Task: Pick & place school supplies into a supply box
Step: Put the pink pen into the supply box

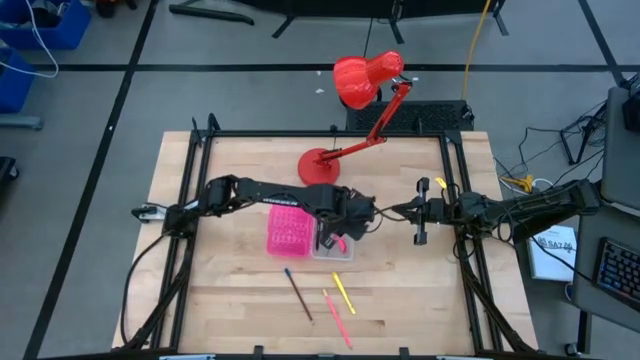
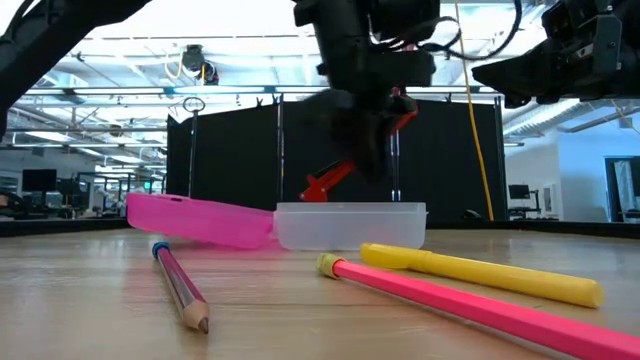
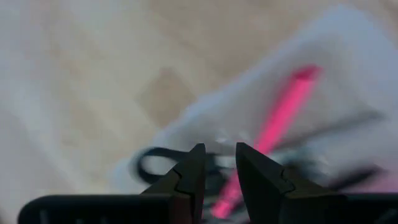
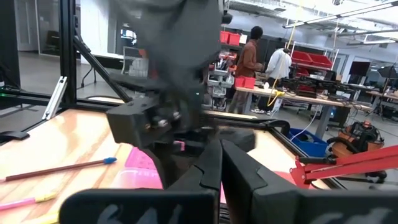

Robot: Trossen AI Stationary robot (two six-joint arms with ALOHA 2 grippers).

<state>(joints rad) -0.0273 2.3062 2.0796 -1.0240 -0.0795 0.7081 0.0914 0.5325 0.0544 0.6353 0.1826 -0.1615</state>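
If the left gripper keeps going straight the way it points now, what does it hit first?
Most likely the pink pen lying in the clear half of the supply box, straight beyond the left gripper; scissors handles sit just beside it. Depth is unclear.

Robotics lab or workshop: wooden worktop in black metal frame, taped concrete floor, benches with red bins, cables, two people standing far off.

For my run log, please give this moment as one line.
left gripper: open, over clear half of supply box | in box: pink pen, scissors | right gripper: shut, waiting
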